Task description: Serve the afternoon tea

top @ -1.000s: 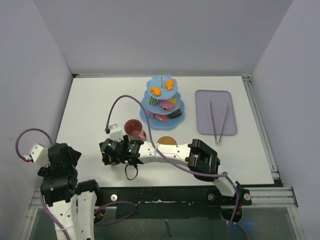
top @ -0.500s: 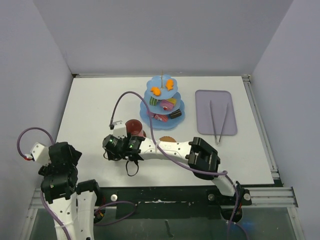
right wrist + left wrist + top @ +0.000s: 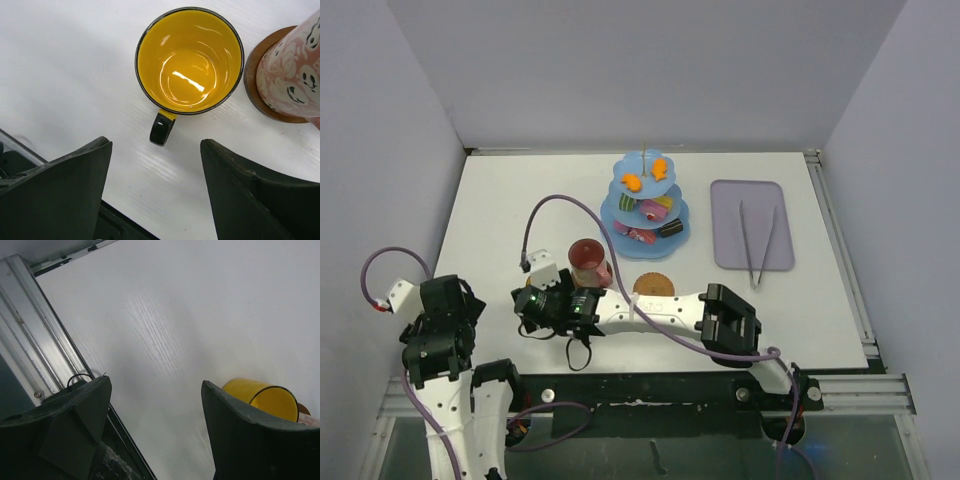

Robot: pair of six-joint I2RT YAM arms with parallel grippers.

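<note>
- White tabletop (image 3: 500,230) inside plain lilac-grey walls; both arm bases along the bottom of the overhead frame.
- Done, by the look of it: blue three-tier stand (image 3: 608,222) at upper centre is loaded with toy cakes (image 3: 651,210), and the dark-red mug (image 3: 588,258) sits on a brown coaster (image 3: 255,85).
- Tongs (image 3: 760,250) lie on the lilac tray (image 3: 725,200), right of the stand.
- Left to do, I'd judge: the yellow mug (image 3: 190,60) stands on bare tabletop, and the second coaster (image 3: 653,286) at lower centre has nothing on it. That mug likely belongs there.
- Yellow mug location: just left of the red mug's coaster in the right wrist frame, not touching it. Overhead it is hidden under the right arm's wrist.
- Yellow mug orientation: upright, mouth up, nothing inside, long axis vertical. Its black handle (image 3: 161,127) points at the lower edge of the right wrist frame, toward the tabletop's edge.
- Right pincer (image 3: 156,150): spread wide, hovering over the yellow mug, holding nothing.
- Left pincer (image 3: 156,385): spread wide, nothing in it, far lower left overhead. The yellow mug shows at the lower right of its view.
</note>
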